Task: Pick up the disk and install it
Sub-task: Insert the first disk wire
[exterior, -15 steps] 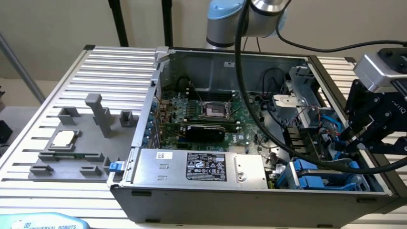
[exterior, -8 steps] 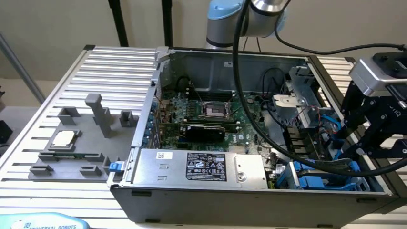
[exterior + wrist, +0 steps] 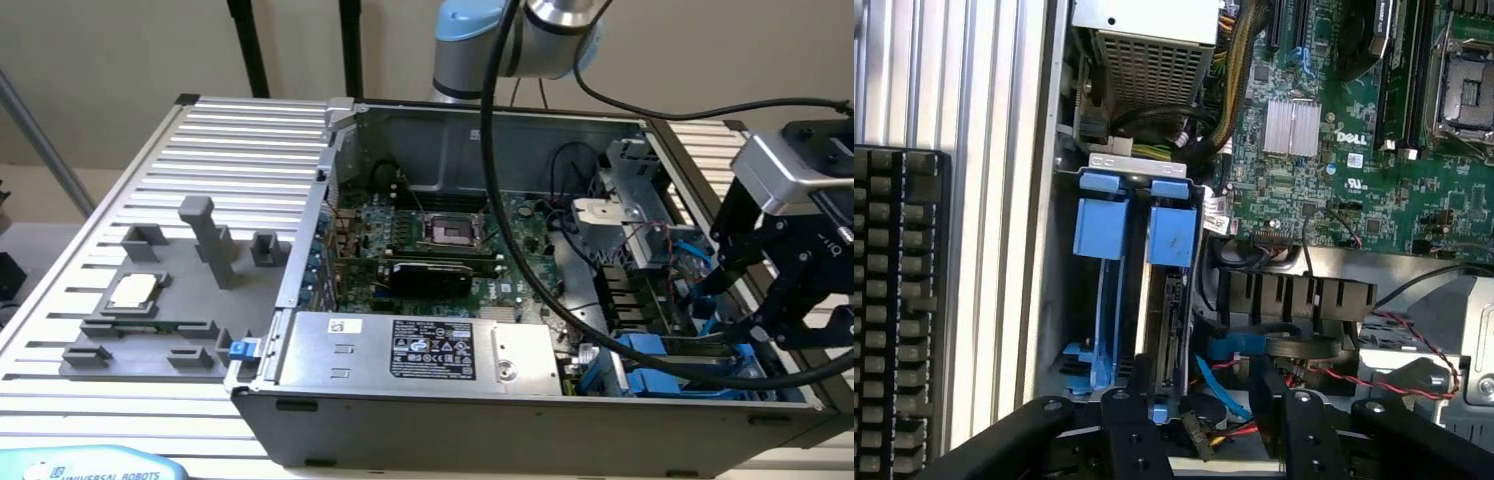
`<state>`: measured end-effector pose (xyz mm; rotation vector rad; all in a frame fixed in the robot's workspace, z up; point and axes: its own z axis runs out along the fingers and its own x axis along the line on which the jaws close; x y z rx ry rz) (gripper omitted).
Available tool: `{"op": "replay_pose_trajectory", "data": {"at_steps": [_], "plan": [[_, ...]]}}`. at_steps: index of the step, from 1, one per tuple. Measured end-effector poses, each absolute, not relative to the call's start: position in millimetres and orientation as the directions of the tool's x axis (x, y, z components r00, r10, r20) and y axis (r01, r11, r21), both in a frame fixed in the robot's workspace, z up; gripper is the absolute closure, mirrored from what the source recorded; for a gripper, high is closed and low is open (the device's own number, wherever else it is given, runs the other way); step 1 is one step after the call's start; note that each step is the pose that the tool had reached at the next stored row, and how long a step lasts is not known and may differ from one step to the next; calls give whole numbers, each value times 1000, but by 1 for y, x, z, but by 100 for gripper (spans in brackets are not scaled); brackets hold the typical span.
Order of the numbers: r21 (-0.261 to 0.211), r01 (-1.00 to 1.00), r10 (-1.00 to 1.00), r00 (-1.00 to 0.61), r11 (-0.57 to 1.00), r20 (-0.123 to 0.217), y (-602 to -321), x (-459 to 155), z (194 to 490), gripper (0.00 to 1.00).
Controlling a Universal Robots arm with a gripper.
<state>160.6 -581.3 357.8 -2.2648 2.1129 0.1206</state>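
The disk stands on edge in a slot of the drive bay at the case's front corner. Its blue carrier tab is level with the tab of a second blue carrier beside it. In the exterior view these blue carriers sit at the lower right of the open case. My gripper hangs just off the bay's end, open, with its black fingers apart and nothing between them. In the exterior view my gripper is over the case's right wall, above the bay.
The grey power-supply box lies next to the bay. The motherboard fills the case floor, with black, red and blue cables loose near the bay. A small silver CPU chip rests on a grey fixture at the exterior view's left.
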Motion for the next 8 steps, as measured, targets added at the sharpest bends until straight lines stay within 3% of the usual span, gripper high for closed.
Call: {"op": "replay_pose_trajectory", "data": {"at_steps": [8], "plan": [[21, -997, -991, 69, -72, -112, -598, 164, 355, 49]]}}
